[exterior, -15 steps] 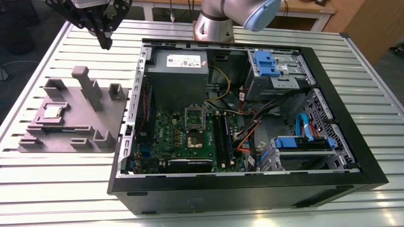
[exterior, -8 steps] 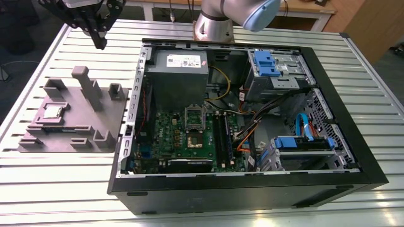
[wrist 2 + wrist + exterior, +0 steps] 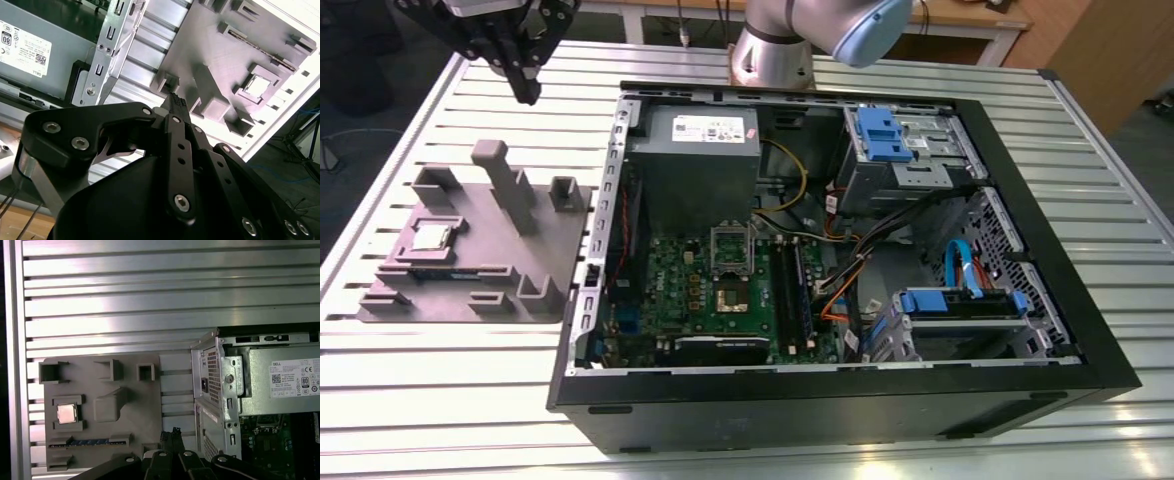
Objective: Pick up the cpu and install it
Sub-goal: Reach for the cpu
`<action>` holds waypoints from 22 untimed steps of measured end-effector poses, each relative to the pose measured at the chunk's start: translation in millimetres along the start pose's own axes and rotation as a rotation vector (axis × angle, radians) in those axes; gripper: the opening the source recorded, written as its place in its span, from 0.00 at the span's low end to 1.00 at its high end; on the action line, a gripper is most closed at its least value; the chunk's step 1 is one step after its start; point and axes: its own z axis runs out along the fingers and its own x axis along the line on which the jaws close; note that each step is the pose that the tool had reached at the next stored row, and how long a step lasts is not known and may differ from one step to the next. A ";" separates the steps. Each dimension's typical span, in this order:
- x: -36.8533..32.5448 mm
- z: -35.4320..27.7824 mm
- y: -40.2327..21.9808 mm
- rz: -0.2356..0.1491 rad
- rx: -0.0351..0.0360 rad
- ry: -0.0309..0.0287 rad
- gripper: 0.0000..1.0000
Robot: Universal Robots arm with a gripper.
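Exterior view: cpu [image 3: 430, 237] lies flat, metal top up, in a square recess of the grey fixture block [image 3: 550, 250], on the block's side toward the exterior view's left. It is not yet picked up.

Gripper [image 3: 526, 92] hangs above the counter [image 3: 480, 400], past the block's far edge and well apart from the cpu. It touches nothing. In the second wrist view the fingers [image 3: 176, 107] are together at the tips w/ nothing between them.

Step in hand, by judgement: approach to the cpu.
- Part the fingers before descent.
- Centre over the recess and square the fingers to the chip's edges.
- Grip by the edges only and keep the chip level. The recess walls leave little room.

Containers:
- Fixture block: besides the cpu, a long slot holds a thin blue-edged strip [image 3: 90, 442]. The block stands on the counter just beside the case.
- Case [image 3: 854, 400]: side open. It holds the motherboard [image 3: 680, 285], power supply [image 3: 700, 150], drive bays [image 3: 907, 150] w/ blue latches, and loose cables [image 3: 854, 280].
- Socket [image 3: 731, 298]: mid-board; frame appears raised.
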 end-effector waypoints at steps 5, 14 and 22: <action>7.1 0.0 -0.5 0.000 0.0000 0.0000 0.10; 11.9 0.1 -0.9 0.000 -0.0012 0.0018 0.10; 11.9 0.9 -0.9 0.001 -0.0044 0.0220 0.10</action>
